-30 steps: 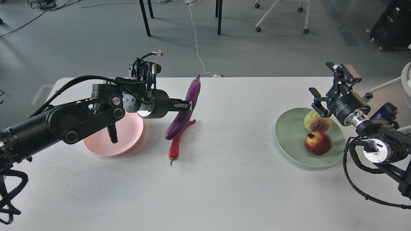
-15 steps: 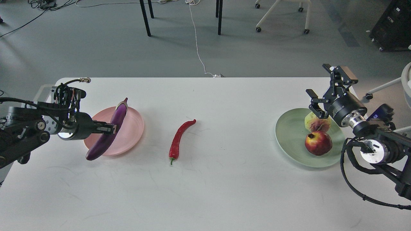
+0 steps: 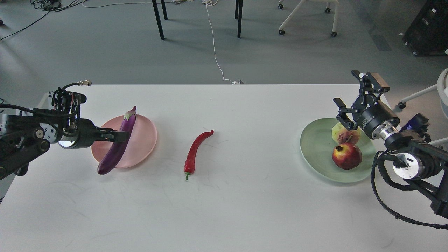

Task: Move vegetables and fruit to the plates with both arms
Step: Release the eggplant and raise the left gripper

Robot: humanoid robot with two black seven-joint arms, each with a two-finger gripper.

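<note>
My left gripper (image 3: pixel 119 135) is shut on the purple eggplant (image 3: pixel 118 143) and holds it slantwise over the pink plate (image 3: pixel 141 140), stem end at the far side, lower end past the plate's near left rim. The red chili pepper (image 3: pixel 195 149) lies alone on the table's middle. The pale yellow-green fruit (image 3: pixel 343 133) and the dark red fruit (image 3: pixel 346 156) sit together on the pale green plate (image 3: pixel 315 147) at the right. My right gripper (image 3: pixel 348 96) is open and empty, just above the plate's far edge behind the pale fruit.
The white table (image 3: pixel 245 203) spans the view. Beyond its far edge are grey floor, table legs, a white cable (image 3: pixel 214 45) and a chair base (image 3: pixel 308 14). A white round object (image 3: pixel 443 91) stands off the table's right edge.
My left arm carried the eggplant left from beside the chili to over the pink plate, then tilted it slightly more upright. The chili stays on the table. The right gripper barely moved.
</note>
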